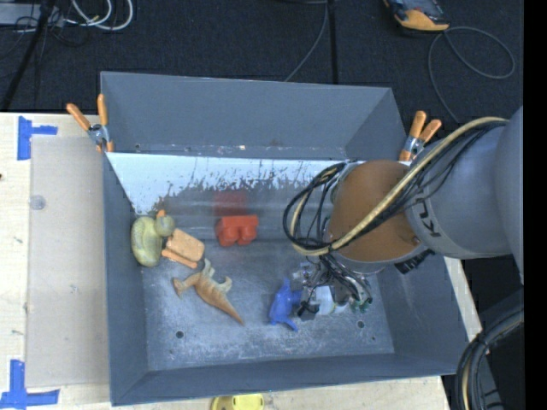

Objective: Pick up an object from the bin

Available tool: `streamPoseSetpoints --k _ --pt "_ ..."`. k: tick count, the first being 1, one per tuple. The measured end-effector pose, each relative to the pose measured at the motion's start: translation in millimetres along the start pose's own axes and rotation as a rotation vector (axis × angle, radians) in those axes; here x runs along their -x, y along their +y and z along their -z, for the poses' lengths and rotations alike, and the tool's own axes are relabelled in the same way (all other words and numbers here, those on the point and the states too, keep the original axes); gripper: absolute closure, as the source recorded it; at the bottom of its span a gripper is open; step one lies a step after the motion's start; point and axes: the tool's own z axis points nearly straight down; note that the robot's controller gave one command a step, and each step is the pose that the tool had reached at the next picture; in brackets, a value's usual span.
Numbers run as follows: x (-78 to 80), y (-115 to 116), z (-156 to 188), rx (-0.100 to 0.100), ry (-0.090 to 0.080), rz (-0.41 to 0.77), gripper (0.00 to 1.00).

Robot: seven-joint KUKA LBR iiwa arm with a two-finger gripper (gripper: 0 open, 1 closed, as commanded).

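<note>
The robot's grey arm (479, 195), nearest the lens, enters from the right and bends down into the grey metal bin (248, 118). Its rounded orange wrist cover (372, 216) and a loop of black and yellow cables (312, 216) hang over the right half of the floor and hide much of the tool beneath them. The gripper (323, 297) is low, close to the bin's floor, right of centre and towards the near wall. How far it is open cannot be made out under the wrist and wiring, nor whether it has hold of anything.

Just beside it, on its left, lies a small blue plastic figure (282, 306), so close that it seems to touch the tool, though contact cannot be confirmed. It is the nearest thing to the gripper.

Farther left, a tan plastic dinosaur figure (209, 287) lies on its side near the middle of the floor, apart from the blue figure. A red plastic block (237, 230) rests near the foot of the far wall. At the left side, a yellow-green rubber duck-like toy (147, 239) sits against the wall, with a flat pale-orange block (184, 248) touching it on its right. These four things lie well clear of the arm.
</note>
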Motion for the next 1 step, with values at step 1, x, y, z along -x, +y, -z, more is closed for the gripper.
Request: streamPoseSetpoints --k 1 --pt "14.4 1.8 70.5 0.000 0.001 0.002 1.00"
